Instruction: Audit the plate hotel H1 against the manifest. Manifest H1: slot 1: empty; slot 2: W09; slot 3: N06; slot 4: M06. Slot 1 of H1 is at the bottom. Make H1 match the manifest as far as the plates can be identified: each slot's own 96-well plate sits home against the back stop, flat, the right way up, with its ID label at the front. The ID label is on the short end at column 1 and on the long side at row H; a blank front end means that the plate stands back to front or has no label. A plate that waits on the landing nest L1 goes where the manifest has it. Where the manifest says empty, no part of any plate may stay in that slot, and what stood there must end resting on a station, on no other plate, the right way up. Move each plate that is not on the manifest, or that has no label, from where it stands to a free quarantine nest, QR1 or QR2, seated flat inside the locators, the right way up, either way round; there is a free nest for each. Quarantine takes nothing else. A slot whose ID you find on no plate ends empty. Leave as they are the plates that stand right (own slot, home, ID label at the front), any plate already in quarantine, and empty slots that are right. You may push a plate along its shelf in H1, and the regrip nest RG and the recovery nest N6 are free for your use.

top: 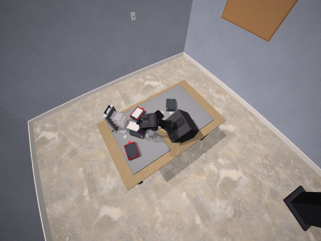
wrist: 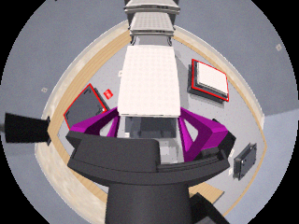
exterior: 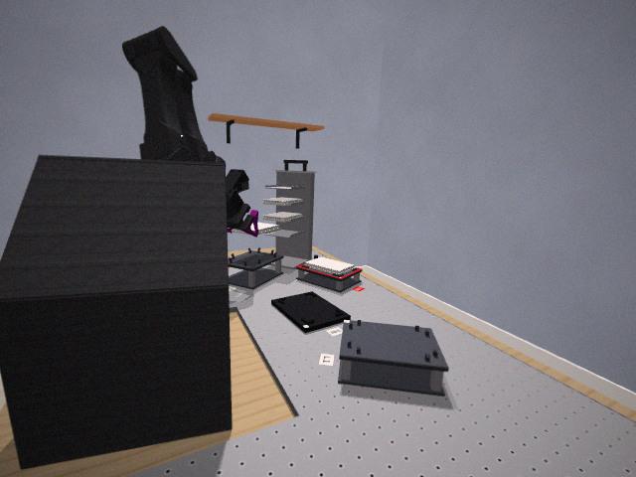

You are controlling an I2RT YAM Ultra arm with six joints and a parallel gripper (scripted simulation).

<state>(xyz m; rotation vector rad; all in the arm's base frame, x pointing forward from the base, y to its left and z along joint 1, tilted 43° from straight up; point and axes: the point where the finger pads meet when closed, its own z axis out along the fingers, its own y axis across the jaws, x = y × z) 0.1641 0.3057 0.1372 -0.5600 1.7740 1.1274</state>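
Observation:
My gripper (exterior: 242, 229) (wrist: 149, 110) is shut on a white plate (top: 133, 126) (exterior: 267, 227) (wrist: 149, 79) by its near end. The plate is level, in the air before the hotel H1 (top: 109, 114) (exterior: 304, 240), above a dark raised station (top: 136, 134) (exterior: 254, 260) (wrist: 150, 127). In the exterior view, two middle shelves of H1 bear white plates (exterior: 282, 201) (exterior: 282, 217); the lower shelf (exterior: 286, 234) looks bare. Another white plate (top: 137, 113) (exterior: 329, 264) (wrist: 212, 78) rests on a red-rimmed quarantine nest. The other red-rimmed nest (top: 132, 150) (wrist: 85, 108) is empty. No ID is legible.
A dark raised station (top: 171, 104) (exterior: 393, 345) (wrist: 246, 161) with locator pegs, beside the L1 tag (exterior: 326, 359), bears no plate. A low black nest (exterior: 310, 310) lies between it and the occupied red-rimmed nest. The arm's large black base block (top: 182, 127) (exterior: 117, 308) stands at the table's edge.

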